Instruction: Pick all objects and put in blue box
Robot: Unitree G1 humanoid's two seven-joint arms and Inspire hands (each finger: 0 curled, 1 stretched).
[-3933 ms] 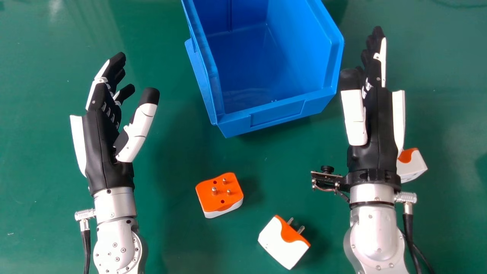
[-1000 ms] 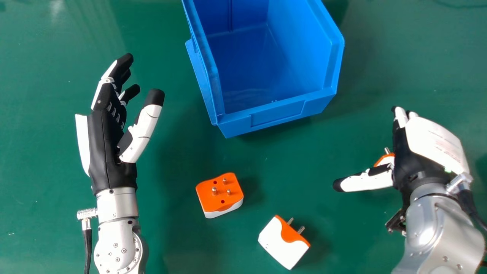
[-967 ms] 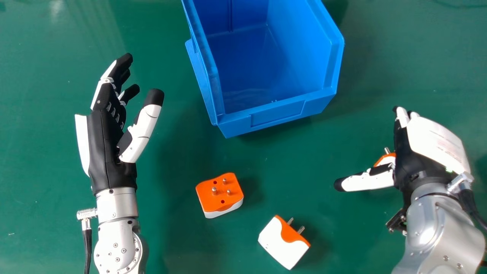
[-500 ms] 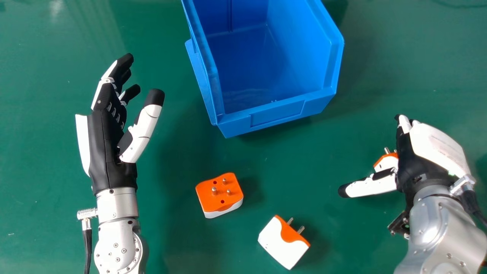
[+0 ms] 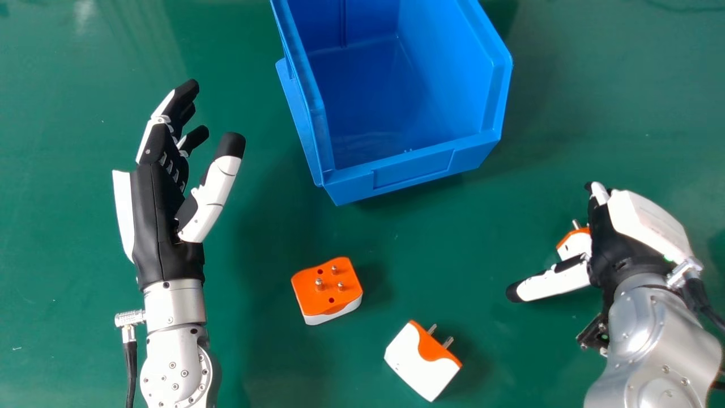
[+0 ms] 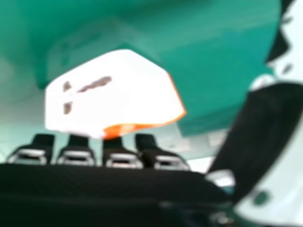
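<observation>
Green tabletop (image 5: 430, 243); right hand (image 5: 614, 249) unclenched at a plug adapter (image 5: 576, 243), pickup likely underway; next, close round it; left hand (image 5: 156, 226) relaxed, empty.

Bright, diffuse light on a glossy green table (image 5: 56, 317), with a pale streak of glare at its far left. Soft shadows lie beside the blue box (image 5: 410, 170). In the right hand view, a plug adapter's (image 6: 128, 99) white face looks washed out.
</observation>
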